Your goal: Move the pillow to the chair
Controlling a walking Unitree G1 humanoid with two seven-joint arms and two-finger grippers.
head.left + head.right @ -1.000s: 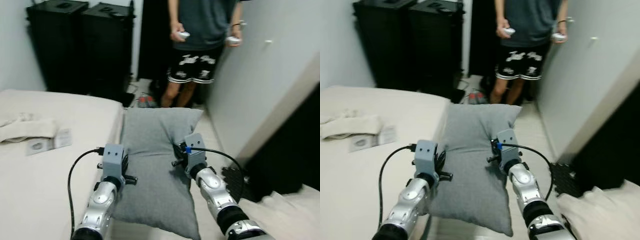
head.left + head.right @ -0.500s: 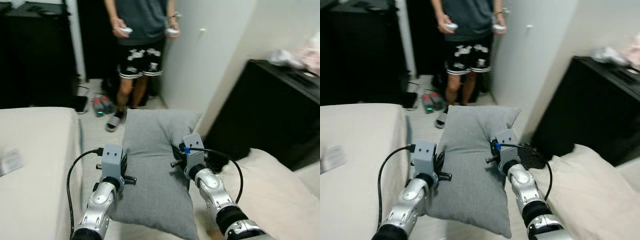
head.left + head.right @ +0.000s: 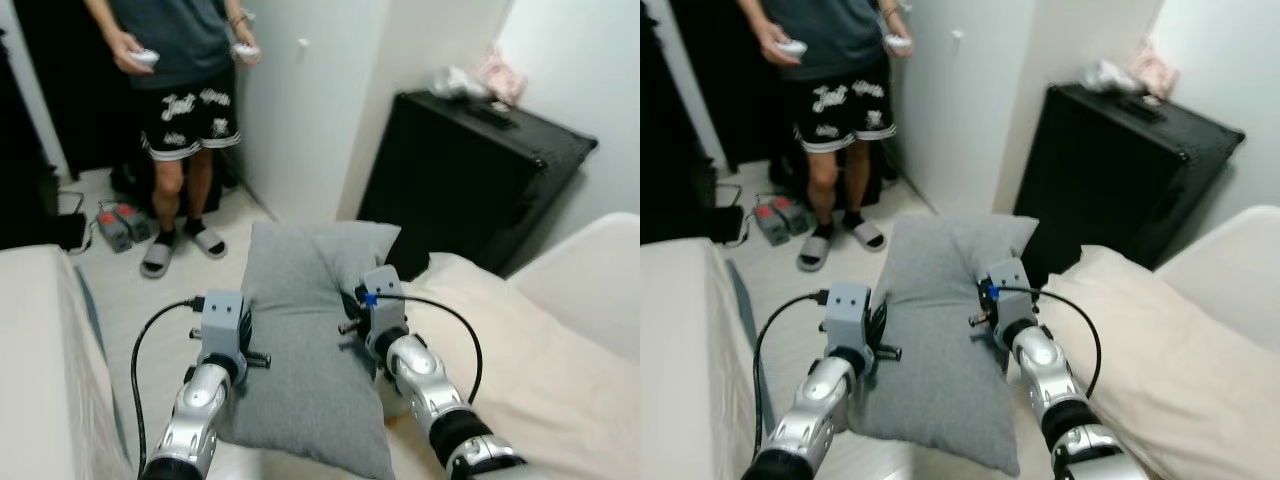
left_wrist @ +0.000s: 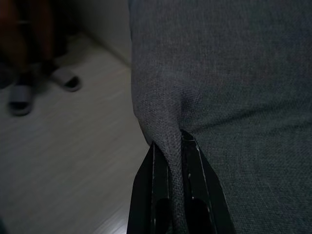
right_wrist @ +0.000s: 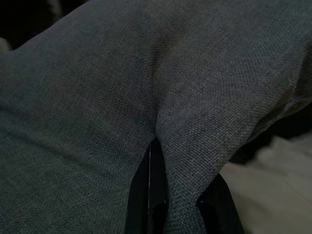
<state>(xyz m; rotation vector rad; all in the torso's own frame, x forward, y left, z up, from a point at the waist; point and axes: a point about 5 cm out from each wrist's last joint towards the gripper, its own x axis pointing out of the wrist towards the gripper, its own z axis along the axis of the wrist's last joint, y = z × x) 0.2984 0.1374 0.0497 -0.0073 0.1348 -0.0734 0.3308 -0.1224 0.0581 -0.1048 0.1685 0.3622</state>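
Left gripper [image 4: 169, 161] is clamped on the grey pillow's [image 3: 300, 340] left edge and right gripper [image 5: 168, 165] on its right edge (fabric bunched between fingers), holding it aloft between them. Ahead: pale floor [image 3: 160, 300], a person [image 3: 180, 90]; right, a beige cushion [image 3: 520, 350].

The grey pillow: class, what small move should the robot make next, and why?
Probably keep turning right and carry it on. Both the left gripper and right gripper pinch the pillow, lifted clear; a cream cushioned seat, perhaps the chair, lies on the right.
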